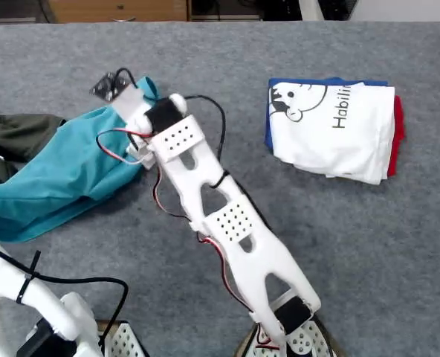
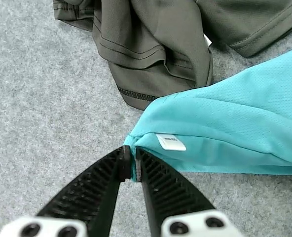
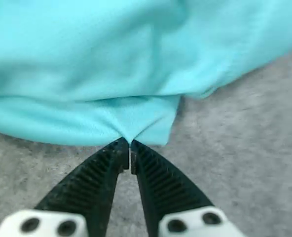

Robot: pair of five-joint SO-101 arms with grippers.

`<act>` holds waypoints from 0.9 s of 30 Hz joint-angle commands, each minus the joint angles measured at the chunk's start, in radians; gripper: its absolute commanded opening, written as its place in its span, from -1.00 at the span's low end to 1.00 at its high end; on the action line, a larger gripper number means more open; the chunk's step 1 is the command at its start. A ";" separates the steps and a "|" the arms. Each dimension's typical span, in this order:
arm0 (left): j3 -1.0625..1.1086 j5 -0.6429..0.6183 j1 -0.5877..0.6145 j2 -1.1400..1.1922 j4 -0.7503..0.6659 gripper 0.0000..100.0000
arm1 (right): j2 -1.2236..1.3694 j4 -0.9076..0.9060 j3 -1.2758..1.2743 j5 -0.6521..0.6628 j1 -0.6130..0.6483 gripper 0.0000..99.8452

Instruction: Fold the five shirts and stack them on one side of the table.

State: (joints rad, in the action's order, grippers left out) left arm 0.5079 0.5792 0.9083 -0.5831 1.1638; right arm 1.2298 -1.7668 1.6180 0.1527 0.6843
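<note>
A teal shirt [image 1: 64, 175] lies spread and rumpled at the left of the grey table. My right gripper [image 3: 130, 148] is shut on a pinch of its hem; in the high view that arm [image 1: 205, 186] stretches diagonally to the shirt's near right corner. My left gripper [image 2: 131, 165] is shut on another corner of the teal shirt [image 2: 225, 133], next to a small white label [image 2: 170, 142]. An olive shirt [image 2: 156, 44] lies crumpled just beyond that corner, at the table's left edge [image 1: 12, 137]. A folded stack [image 1: 331, 126], white on top with blue and red beneath, sits at the far right.
The left arm's white links and cable [image 1: 34, 294] rise at the front left corner. Both arm bases [image 1: 287, 335] stand along the front edge. Bare grey felt [image 1: 354, 245] stretches across the middle and front right. Wooden furniture [image 1: 116, 9] lines the far side.
</note>
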 commanded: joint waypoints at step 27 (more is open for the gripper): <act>-0.497 -0.103 -0.095 -0.410 0.308 -0.96 | -1.150 -0.021 -0.223 0.005 -0.018 -1.00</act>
State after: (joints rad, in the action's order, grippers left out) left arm 0.0598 0.4872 0.8546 -0.8454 1.4599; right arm 0.2601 -1.7714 1.4830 0.1542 0.6843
